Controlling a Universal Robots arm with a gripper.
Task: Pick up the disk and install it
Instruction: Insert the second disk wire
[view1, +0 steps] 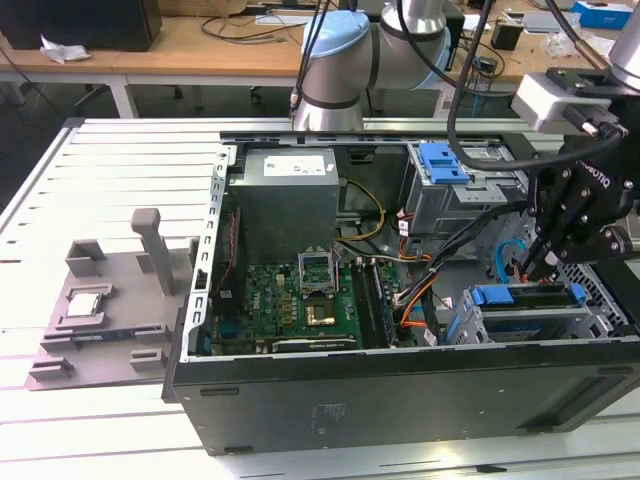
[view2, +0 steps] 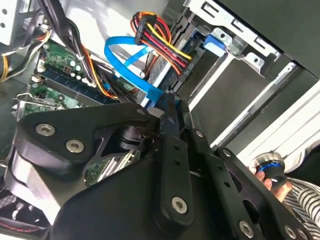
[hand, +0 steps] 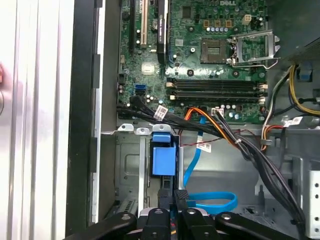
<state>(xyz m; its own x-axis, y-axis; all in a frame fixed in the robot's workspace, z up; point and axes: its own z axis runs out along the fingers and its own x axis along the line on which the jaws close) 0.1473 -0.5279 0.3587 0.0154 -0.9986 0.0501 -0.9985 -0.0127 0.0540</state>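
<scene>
The disk (view1: 528, 321) lies in the lower drive bay at the open computer case's corner on the exterior view's right. Its blue bracket (view1: 505, 295) runs along the top edge. In the first wrist view the bracket's blue end (hand: 164, 156) sits between the bay's metal walls, and the drive's silver face is hidden. My gripper (view1: 524, 268) hangs just above the bay, fingers pressed together with nothing between them. Its fingertips (hand: 174, 196) stand close behind the blue end. In the second wrist view the gripper (view2: 168, 102) points at the blue data cable (view2: 131, 65).
A grey cage with a blue latch (view1: 443, 161) stands behind the bay. Bundled power cables (hand: 235, 142) and the motherboard (view1: 300, 300) lie beside it. A grey fixture holding a processor chip (view1: 83, 305) rests on the exterior view's left. A hand (view2: 272, 175) holds a small device outside the case.
</scene>
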